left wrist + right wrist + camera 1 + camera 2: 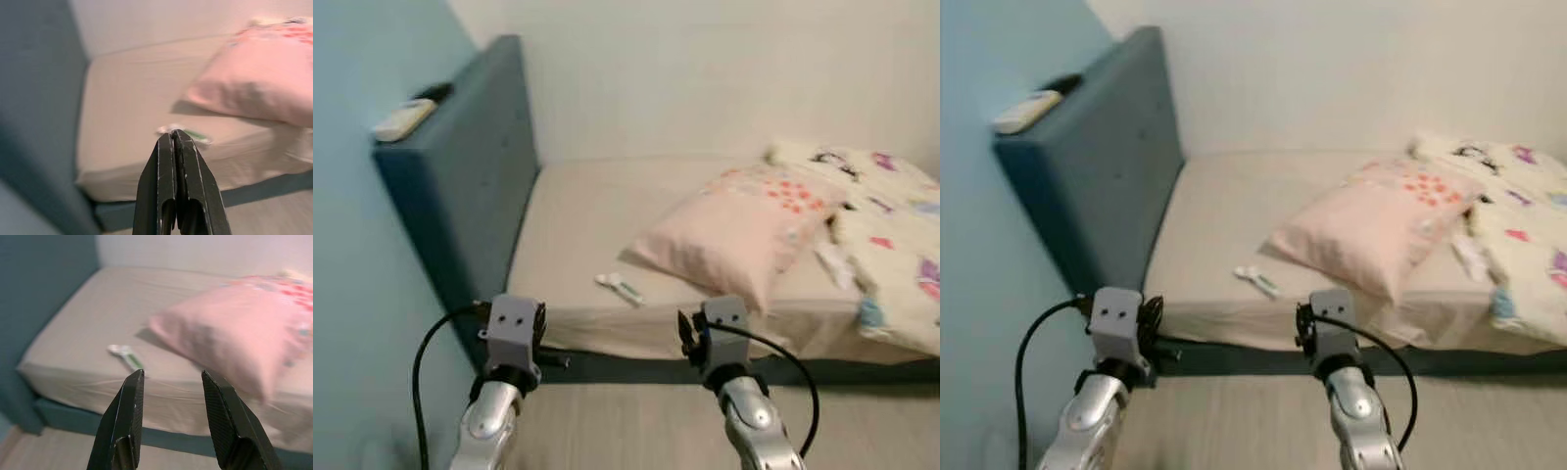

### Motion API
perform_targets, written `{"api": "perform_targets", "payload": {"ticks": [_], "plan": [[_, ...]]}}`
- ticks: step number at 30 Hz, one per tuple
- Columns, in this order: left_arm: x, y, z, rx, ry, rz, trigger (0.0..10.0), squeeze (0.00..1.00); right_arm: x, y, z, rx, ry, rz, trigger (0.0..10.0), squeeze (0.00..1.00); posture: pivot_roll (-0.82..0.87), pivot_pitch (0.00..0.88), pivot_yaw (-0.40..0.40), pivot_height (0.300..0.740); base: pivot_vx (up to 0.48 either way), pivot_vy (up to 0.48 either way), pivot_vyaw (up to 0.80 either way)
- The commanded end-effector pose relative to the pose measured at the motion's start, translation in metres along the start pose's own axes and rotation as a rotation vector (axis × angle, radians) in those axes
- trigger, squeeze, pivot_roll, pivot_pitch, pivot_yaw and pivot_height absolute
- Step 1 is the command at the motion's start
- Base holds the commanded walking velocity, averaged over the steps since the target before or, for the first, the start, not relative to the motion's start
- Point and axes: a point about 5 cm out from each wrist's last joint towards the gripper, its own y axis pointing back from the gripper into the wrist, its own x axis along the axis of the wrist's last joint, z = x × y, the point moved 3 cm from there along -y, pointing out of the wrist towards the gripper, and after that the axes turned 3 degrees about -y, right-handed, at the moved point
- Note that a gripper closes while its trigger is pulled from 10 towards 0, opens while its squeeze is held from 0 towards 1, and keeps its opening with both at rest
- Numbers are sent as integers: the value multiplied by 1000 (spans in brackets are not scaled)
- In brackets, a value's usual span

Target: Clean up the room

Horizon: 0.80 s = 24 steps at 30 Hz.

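Ahead, filling the scene from 10 to 3 o'clock: a bed [607,211] with a bare beige sheet, its near edge running across just beyond both arms. At 9 to 10 o'clock, against the pale blue wall [357,245]: a tall dark-blue headboard [470,176]. On its top edge, a cream remote-like object [403,119], with a dark item [434,91] just behind it, too small to identify. At 2 to 3 o'clock on the mattress: a cream quilt with cartoon prints [891,225], bunched and hanging over the near edge. Touching its left side, toward 1 o'clock: a pink pillow with red spots [739,230], lying flat and angled. At 12 o'clock, near the bed's front edge and just beside the pillow's left corner: a small white-and-green tube [621,287], lying flat on the sheet. Below, pale wood-tone floor [626,431]. At 7 o'clock, raised before the bed edge: left gripper [174,142], fingers pressed together with nothing between them. At 5 o'clock, likewise raised: right gripper [171,382], fingers spread wide and holding nothing, the tube seen just beyond the left fingertip.
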Motion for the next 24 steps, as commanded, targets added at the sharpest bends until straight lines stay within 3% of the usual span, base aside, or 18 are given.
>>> {"api": "perform_targets", "payload": {"ticks": [1,10,19,24], "plan": [[-4,2,0,2,7,-23,10000,0,-4,1,-1,-2,-15,-14,10000,0,26,46,-7,740,0,0,-800],[-4,0,0,6,-7,-33,10000,0,-5,1,0,-4,-33,-20,10000,0,27,47,-8,740,0,0,-754],[-2,-2,0,17,-10,-22,10000,0,-4,-3,-6,24,-46,-26,10000,0,25,43,-9,740,0,0,0],[-1,-2,-1,19,-6,-17,10000,0,-4,-3,-6,25,-45,-27,10000,0,25,39,-12,740,316,0,0]]}}
